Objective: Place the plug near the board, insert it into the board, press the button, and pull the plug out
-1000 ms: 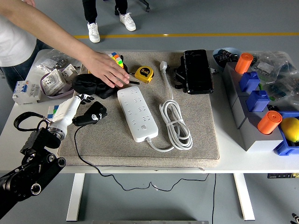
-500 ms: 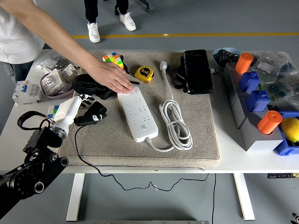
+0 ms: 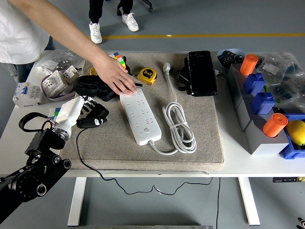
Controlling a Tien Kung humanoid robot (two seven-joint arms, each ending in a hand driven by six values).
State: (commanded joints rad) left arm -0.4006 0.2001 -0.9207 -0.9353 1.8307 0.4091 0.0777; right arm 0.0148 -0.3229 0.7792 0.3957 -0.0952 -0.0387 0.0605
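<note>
A white power strip [image 3: 140, 116] lies lengthwise on the grey mat [image 3: 205, 143], its white cord [image 3: 179, 128] coiled to its right. A person's hand [image 3: 116, 76] reaches in from the upper left and presses flat on the strip's far end. My left hand [image 3: 90, 109], at the end of a white forearm, is at the mat's left edge. Its black fingers are curled on a black plug [image 3: 96, 119], a short way left of the strip. The plug's black cable [image 3: 85, 157] trails off the table's front edge. My right arm is out of view.
A black pouch [image 3: 89, 87] lies just behind my hand. A yellow tape measure [image 3: 147, 75], a colour cube [image 3: 119, 59] and a black case [image 3: 200, 72] lie at the back. A grey box with blue and orange parts [image 3: 257, 129] stands right. Bagged parts [image 3: 55, 81] lie left.
The person's hand has slid down and right onto the strip's far end. My left hand's fingers have closed further over the plug and it has shifted slightly.
</note>
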